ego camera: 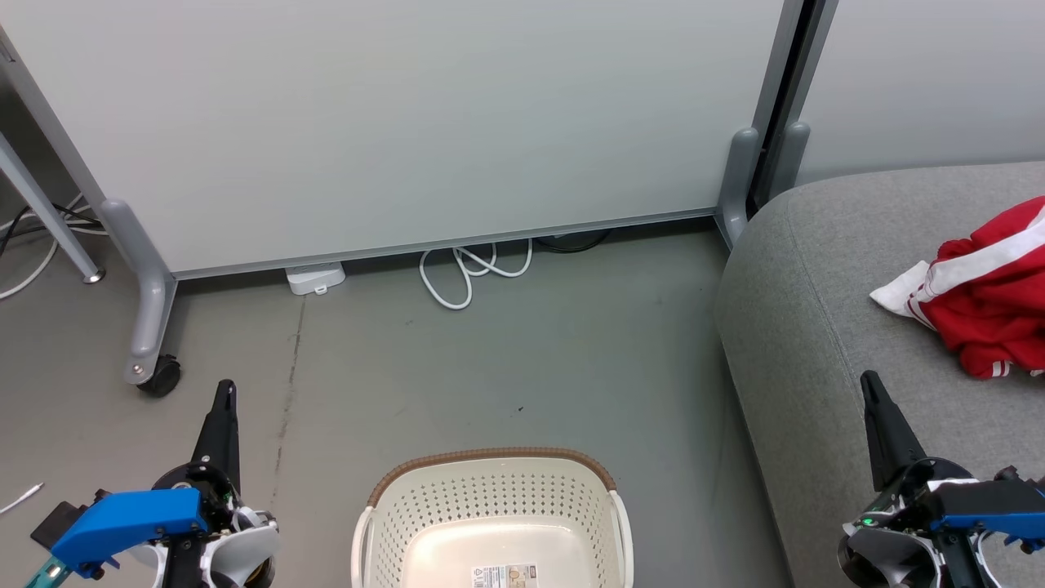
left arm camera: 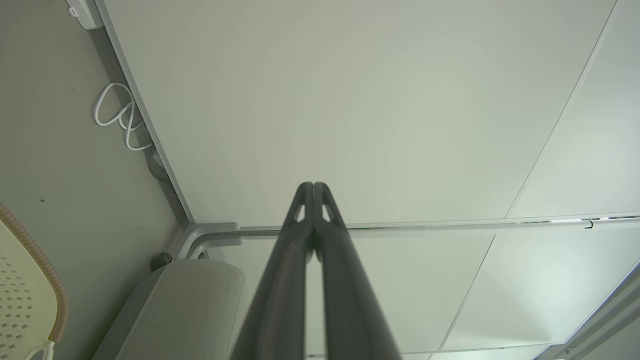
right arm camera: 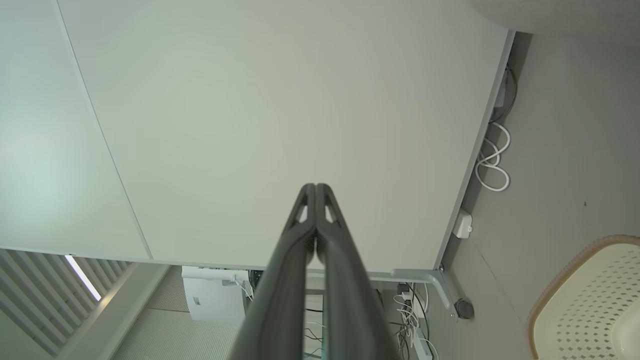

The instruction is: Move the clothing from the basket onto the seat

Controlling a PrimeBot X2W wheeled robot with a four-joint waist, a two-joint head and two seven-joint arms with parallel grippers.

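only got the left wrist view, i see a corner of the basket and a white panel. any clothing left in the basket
observer: none in the part the head view shows: the floor of the basket is bare but for a paper label.
operator: where is it then
observer: red and white clothing lies bunched on the seat, right of the basket.
operator: other arm holding anything
observer: no, the right gripper is shut on nothing, fingers together.
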